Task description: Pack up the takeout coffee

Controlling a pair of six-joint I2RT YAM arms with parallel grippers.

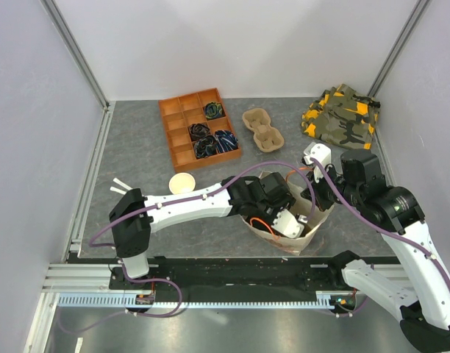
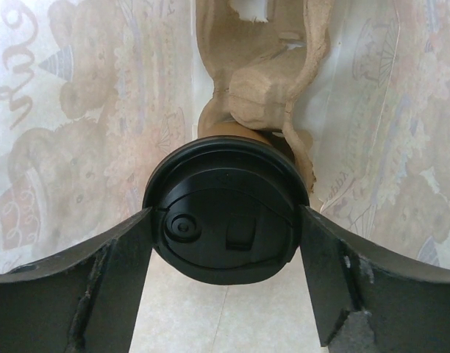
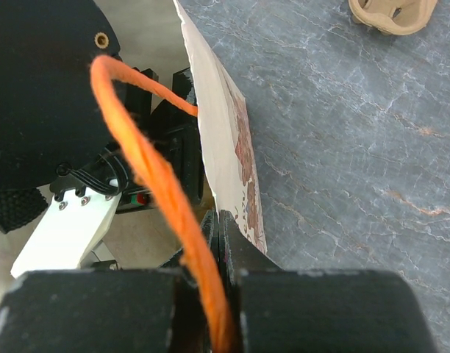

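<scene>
Left wrist view: the takeout coffee, its round black lid facing the camera, sits deep inside a bear-printed paper bag. It is just in front of a moulded pulp cup carrier; whether it rests in a pocket cannot be told. The left gripper has its fingers spread wide, one at each side of the lid's rim. Whether they are gripping or have let go cannot be told.

The right gripper has its fingers pressed together on the bag's paper rim, holding the bag open.

Packing looks nearly done: the cup is in the bag, and what seems left is releasing it, if it is still held, and withdrawing.

From above, a grey marbled table also carries a lidless cup, a second carrier, an orange compartment tray and a camouflage cloth, inside white walls.
</scene>
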